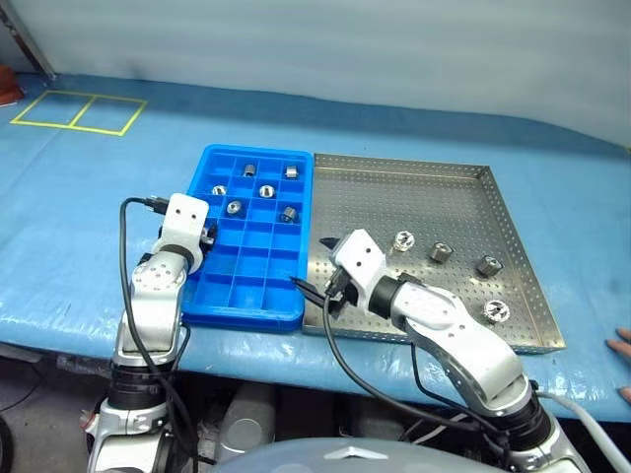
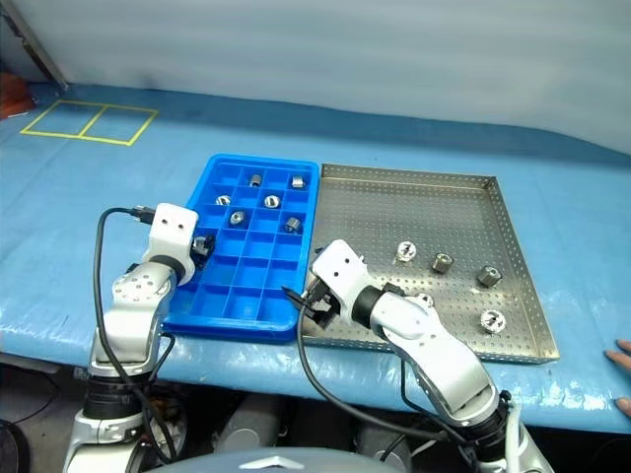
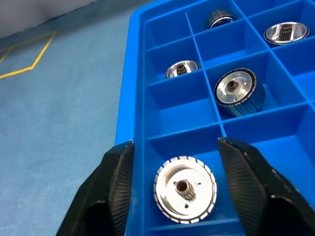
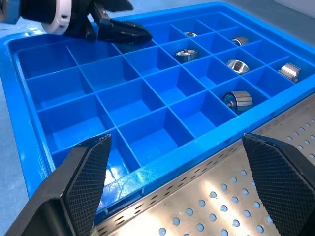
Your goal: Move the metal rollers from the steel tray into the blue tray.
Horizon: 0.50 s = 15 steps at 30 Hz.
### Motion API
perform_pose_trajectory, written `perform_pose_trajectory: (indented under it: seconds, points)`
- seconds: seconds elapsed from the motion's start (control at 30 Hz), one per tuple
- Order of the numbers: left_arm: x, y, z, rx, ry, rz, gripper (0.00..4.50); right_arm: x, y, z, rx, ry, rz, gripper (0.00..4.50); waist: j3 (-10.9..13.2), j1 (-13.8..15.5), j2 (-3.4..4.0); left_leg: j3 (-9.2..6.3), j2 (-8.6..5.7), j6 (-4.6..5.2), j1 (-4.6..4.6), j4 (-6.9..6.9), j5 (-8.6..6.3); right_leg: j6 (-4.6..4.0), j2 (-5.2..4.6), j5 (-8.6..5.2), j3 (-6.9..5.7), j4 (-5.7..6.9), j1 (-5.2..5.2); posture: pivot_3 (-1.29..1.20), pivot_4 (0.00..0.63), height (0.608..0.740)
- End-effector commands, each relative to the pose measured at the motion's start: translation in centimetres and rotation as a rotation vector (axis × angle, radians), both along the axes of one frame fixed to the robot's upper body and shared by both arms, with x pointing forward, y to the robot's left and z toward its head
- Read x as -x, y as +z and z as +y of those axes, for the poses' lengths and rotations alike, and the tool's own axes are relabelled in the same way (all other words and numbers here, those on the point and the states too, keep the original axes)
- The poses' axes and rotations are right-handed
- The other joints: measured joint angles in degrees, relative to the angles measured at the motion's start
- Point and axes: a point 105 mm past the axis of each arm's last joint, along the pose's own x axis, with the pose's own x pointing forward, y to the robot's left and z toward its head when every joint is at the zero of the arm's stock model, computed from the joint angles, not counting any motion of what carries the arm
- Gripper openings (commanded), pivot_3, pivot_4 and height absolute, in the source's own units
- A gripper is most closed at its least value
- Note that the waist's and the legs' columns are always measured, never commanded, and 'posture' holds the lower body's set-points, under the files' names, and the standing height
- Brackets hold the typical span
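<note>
The blue tray (image 1: pixel 246 313) lies left of the steel tray (image 1: pixel 414 187), edge to edge. Several metal rollers (image 1: pixel 440 252) rest on the steel tray's near half. Several more rollers (image 1: pixel 266 191) sit in the blue tray's far compartments. My left gripper (image 1: pixel 209 236) is open at the blue tray's left edge. In the left wrist view one flanged roller (image 3: pixel 185 189) lies in a compartment between its fingers (image 3: pixel 115 187), untouched. My right gripper (image 4: pixel 182 196) is open and empty, low over the seam between the two trays, and also shows as the right gripper (image 1: pixel 315 264) in the left eye view.
Both trays sit on a blue cloth-covered table. A person's hand (image 1: pixel 621 347) shows at the right edge near the steel tray's corner. Yellow tape squares (image 1: pixel 79 110) mark the far left. Cables hang from both wrists.
</note>
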Motion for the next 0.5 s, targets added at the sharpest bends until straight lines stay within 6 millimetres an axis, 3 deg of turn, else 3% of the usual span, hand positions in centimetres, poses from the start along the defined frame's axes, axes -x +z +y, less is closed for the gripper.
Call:
perform_pose_trajectory:
  seconds: [0.03,0.1,0.23,0.5]
  points:
    - [-0.5,4.1,-4.2,0.064,-0.199,-0.152,4.48,0.2,1.6,-0.9,-0.026,-0.051,-0.058,4.5,0.0,0.0,0.0,0.0,0.02,0.0,-0.01,0.01,0.0,0.0,-0.02,0.0,0.0,0.0,0.0,0.22,0.15,0.74]
    - [-0.6,5.1,-6.5,0.116,-0.323,-0.167,4.48,0.4,1.4,-1.6,-0.021,-0.083,-0.051,4.5,0.0,-0.2,0.0,0.01,0.03,0.0,-0.02,0.04,0.0,0.0,-0.06,0.0,-0.01,-0.01,0.01,0.2,0.15,0.74]
    - [-1.0,5.0,-11.7,0.163,-0.629,-0.069,4.48,1.1,0.9,-3.7,0.005,-0.169,-0.031,4.5,0.0,-0.8,-0.01,0.03,-0.09,0.02,-0.04,0.04,0.0,0.0,-0.07,0.0,-0.02,-0.02,0.01,0.18,0.15,0.74]
    - [-2.9,3.6,-19.0,0.166,-0.892,0.043,4.48,2.5,0.5,-7.5,0.025,-0.369,-0.014,4.5,0.0,-4.0,0.01,0.12,-0.13,0.04,-0.03,0.06,0.01,0.01,0.03,0.0,0.01,-0.01,0.03,0.05,0.15,0.74]
